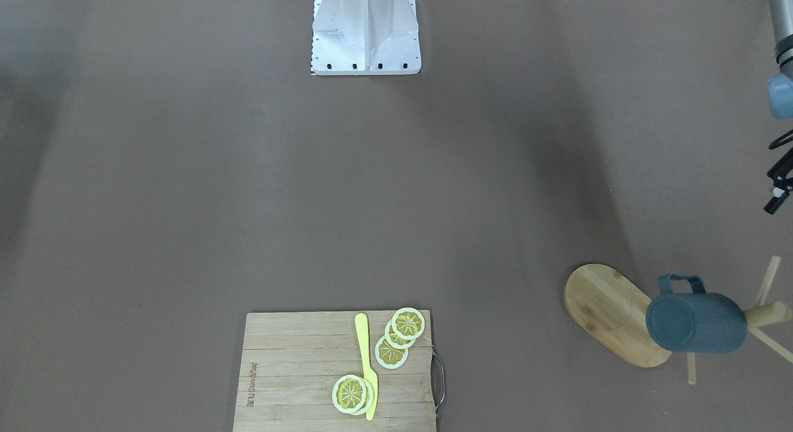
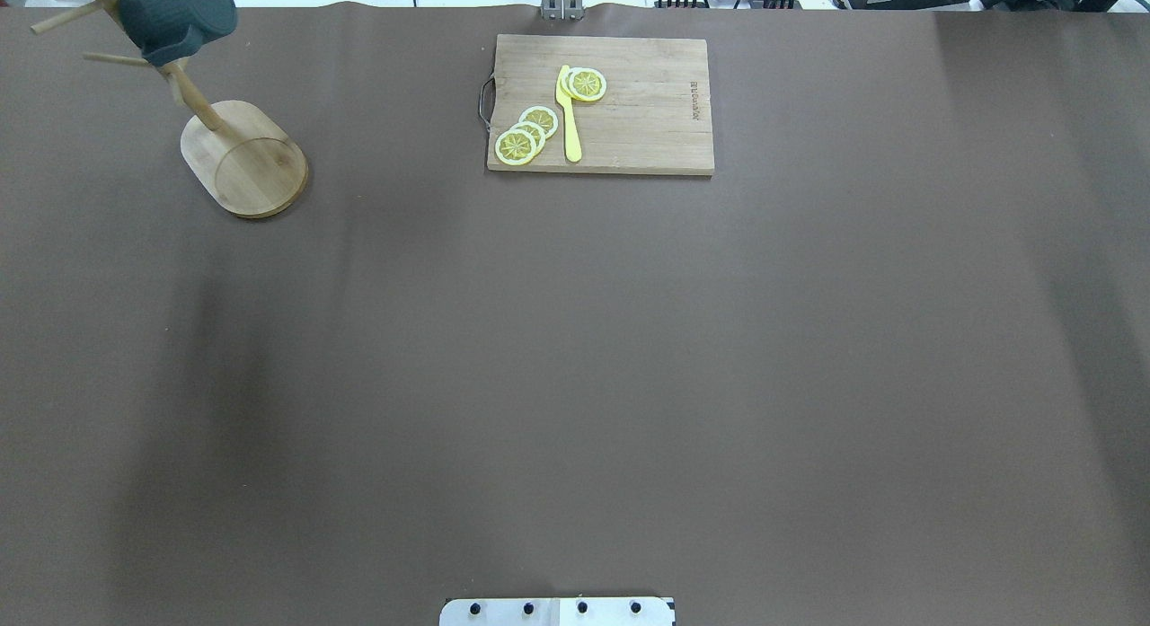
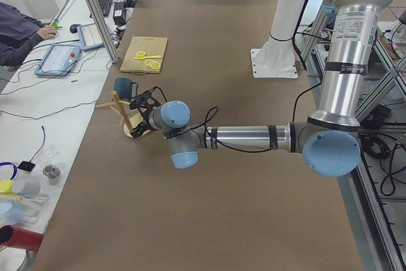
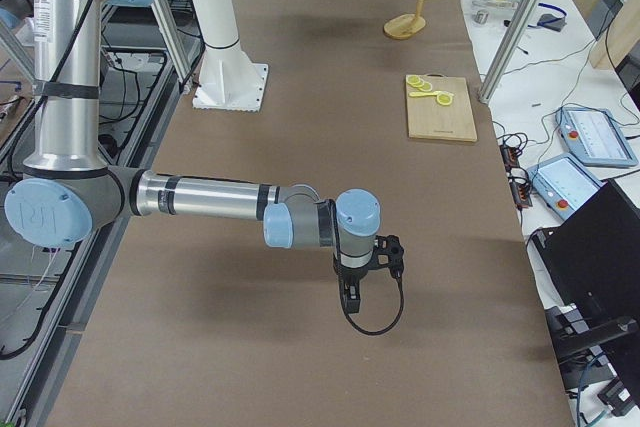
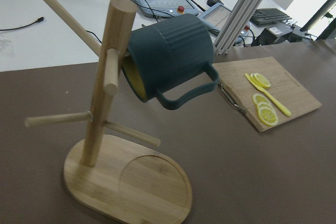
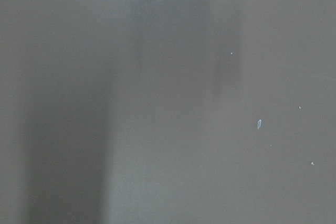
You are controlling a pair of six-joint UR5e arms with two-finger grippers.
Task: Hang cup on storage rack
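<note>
Soft, even light from above lies on the brown table, crossed by broad, faint-edged shadow bands. The left wrist view shows the cup crisply against a bright, washed-out background; the right wrist view is dim, grey and blurred.

Overhead and front-facing cameras face oppositely, sharing the storage rack.

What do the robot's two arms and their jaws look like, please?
Both the left arm and the right arm are silver tubes linked by rounded grey joints with light-blue caps. One cap on the right arm bears a pale logo. Each ends in black jaws with a looping black cable.
</note>
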